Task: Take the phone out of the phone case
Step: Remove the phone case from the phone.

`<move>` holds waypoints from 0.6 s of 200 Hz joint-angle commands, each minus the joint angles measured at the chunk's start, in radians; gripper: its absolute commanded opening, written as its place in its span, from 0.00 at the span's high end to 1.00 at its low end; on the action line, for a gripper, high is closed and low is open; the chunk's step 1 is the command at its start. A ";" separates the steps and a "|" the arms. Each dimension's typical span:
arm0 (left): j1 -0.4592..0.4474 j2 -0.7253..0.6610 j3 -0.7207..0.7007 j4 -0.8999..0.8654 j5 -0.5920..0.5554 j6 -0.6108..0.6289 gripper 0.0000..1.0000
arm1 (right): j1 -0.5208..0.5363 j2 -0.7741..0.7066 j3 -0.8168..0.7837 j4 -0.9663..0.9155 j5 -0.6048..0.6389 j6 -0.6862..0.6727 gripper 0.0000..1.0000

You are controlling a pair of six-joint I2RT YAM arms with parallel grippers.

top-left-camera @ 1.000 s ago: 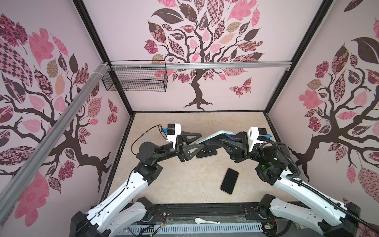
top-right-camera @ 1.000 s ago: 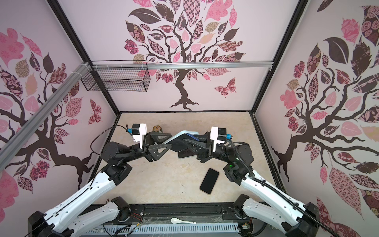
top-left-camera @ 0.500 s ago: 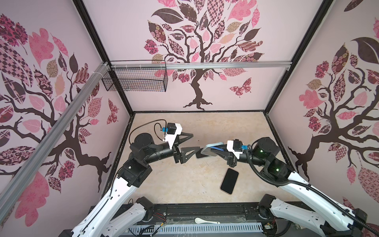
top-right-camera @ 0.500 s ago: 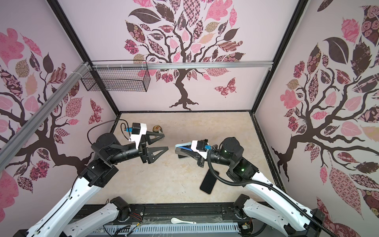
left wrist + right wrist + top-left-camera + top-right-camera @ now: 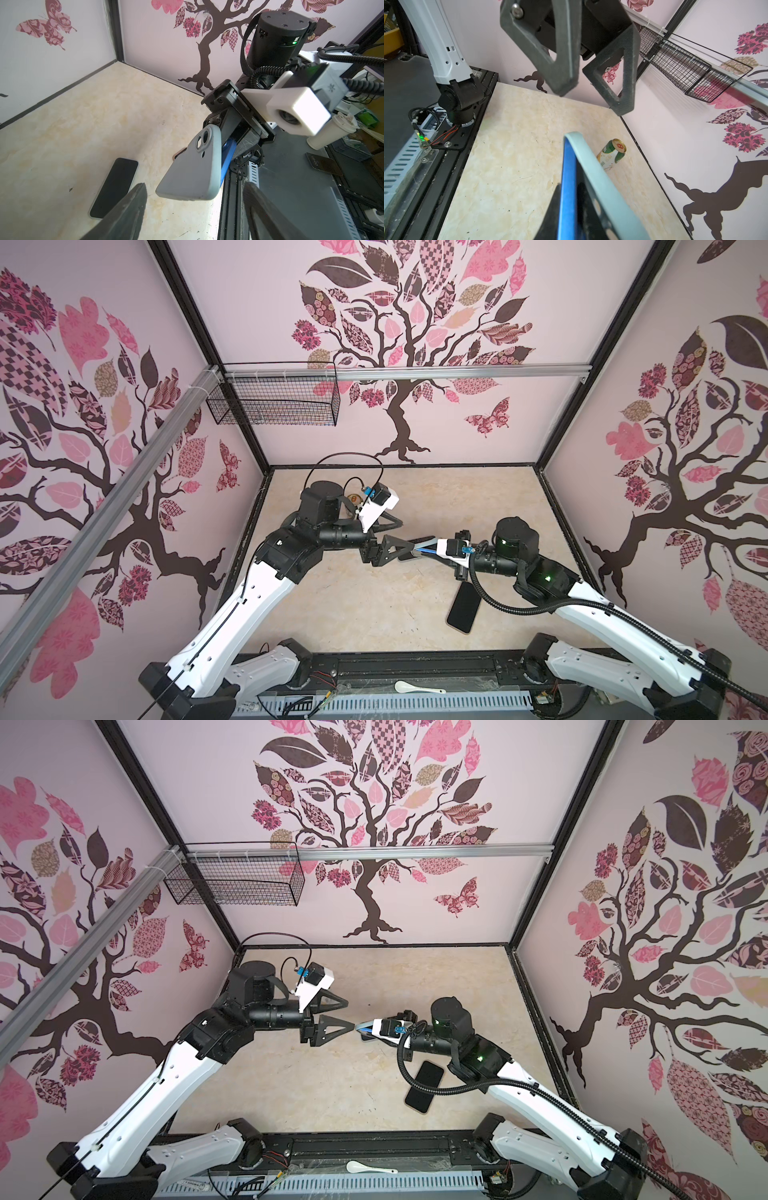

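Phone (image 5: pixel 463 608): held off the table (image 5: pixel 353 614) by the right gripper, blue edge showing, together with its case

Phone case (image 5: pixel 195 166): held off the table by the right gripper (image 5: pixel 239 135), jaws pinched on the camera-hole end

Left gripper (image 5: pixel 350 1016): jaws wide, empty, at 9 o'clock of the case's free end

Handling, judged: case light, soft, matte; hold by a rim. Phone rigid, glassy, slippery; grip across the 2 long edges
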 commanded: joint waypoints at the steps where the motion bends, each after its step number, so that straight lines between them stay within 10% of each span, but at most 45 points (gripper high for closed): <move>1: -0.018 0.024 0.049 -0.074 0.004 0.049 0.24 | 0.002 0.007 0.008 0.052 0.025 -0.061 1.00; 120: -0.110 0.133 0.112 -0.090 -0.079 0.077 0.31 | 0.024 0.043 0.021 0.010 0.003 -0.127 1.00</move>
